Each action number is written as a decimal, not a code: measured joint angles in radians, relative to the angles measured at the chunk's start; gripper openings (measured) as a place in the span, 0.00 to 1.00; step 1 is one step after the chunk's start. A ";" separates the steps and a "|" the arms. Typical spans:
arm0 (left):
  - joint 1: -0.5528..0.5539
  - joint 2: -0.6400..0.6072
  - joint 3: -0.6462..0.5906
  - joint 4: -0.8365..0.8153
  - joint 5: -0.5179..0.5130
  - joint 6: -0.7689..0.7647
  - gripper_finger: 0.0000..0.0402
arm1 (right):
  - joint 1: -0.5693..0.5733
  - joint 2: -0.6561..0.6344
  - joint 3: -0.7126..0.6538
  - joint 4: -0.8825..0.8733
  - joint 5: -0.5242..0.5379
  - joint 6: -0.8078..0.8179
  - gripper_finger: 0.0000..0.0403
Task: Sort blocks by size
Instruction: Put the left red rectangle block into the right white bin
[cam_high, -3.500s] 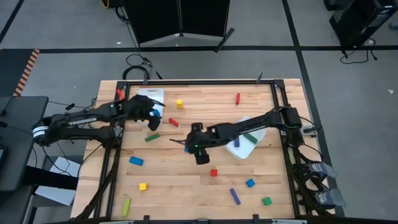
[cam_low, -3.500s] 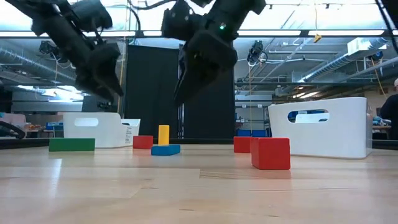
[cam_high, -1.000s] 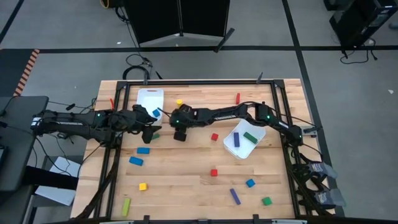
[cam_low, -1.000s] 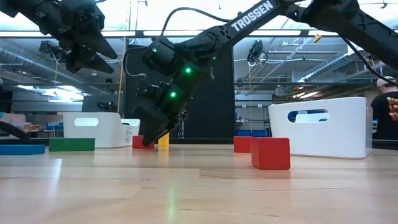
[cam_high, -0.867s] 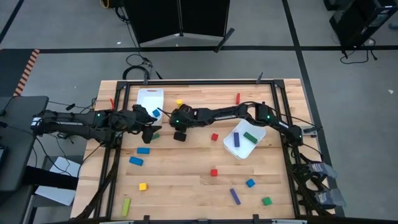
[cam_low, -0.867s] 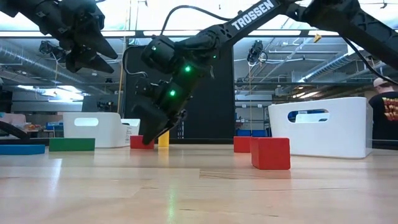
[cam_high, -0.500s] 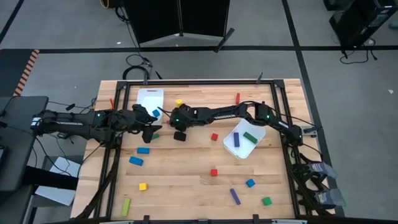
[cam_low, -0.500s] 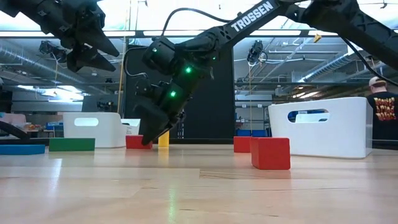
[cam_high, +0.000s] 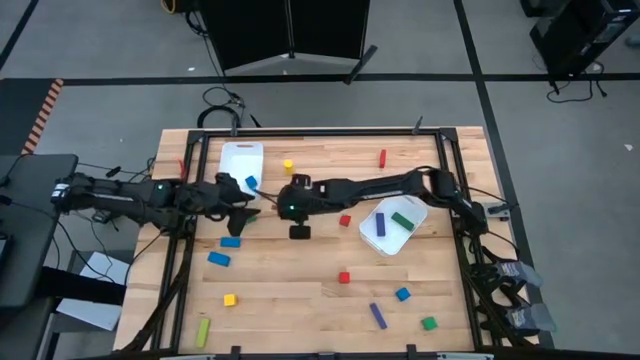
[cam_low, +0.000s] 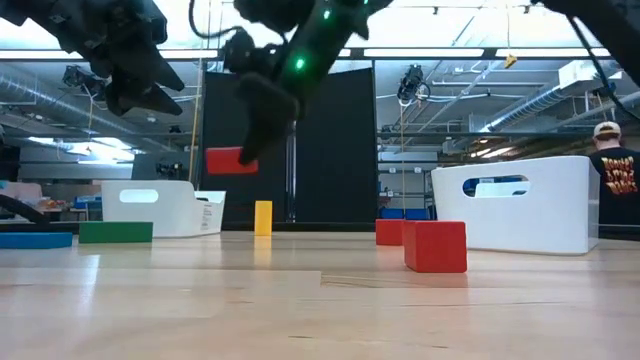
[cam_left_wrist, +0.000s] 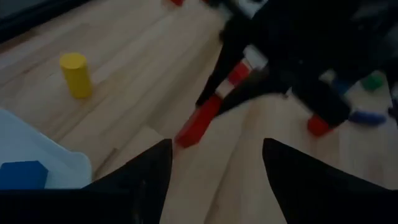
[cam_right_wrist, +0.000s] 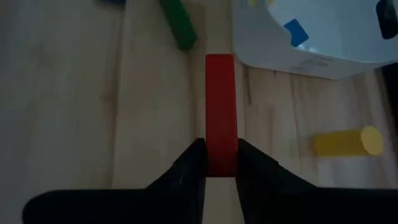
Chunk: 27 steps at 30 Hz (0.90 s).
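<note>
Two white bins (cam_high: 240, 155) are on the table (cam_high: 300, 290), with two dark arms (cam_high: 380, 185) over it. Seen from above, there are three red blocks (cam_high: 345, 220), four blue blocks (cam_high: 231, 242), two yellow blocks (cam_high: 288, 166), one yellow-green bar (cam_high: 203, 332), two green blocks (cam_high: 428, 323) and two purple blocks (cam_high: 377, 316). The right wrist view adds one red bar (cam_right_wrist: 221, 112) and one green bar (cam_right_wrist: 177, 25). One person (cam_low: 610, 160) is beyond the table.

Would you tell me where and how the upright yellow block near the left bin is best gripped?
Grip the yellow block across its upper half, coming straight down from above. It stands upright and alone on the table, with free space on every side for the fingers.
</note>
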 joint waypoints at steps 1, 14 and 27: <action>-0.015 0.012 0.000 0.000 -0.001 0.005 0.64 | 0.017 -0.016 -0.014 -0.006 0.021 -0.005 0.18; -0.158 0.254 0.000 -0.039 -0.037 -0.061 0.60 | 0.136 -0.593 -0.643 0.037 0.307 0.329 0.18; -0.220 0.385 0.000 -0.110 -0.032 -0.152 0.59 | 0.258 -1.009 -1.137 -0.076 0.284 0.952 0.19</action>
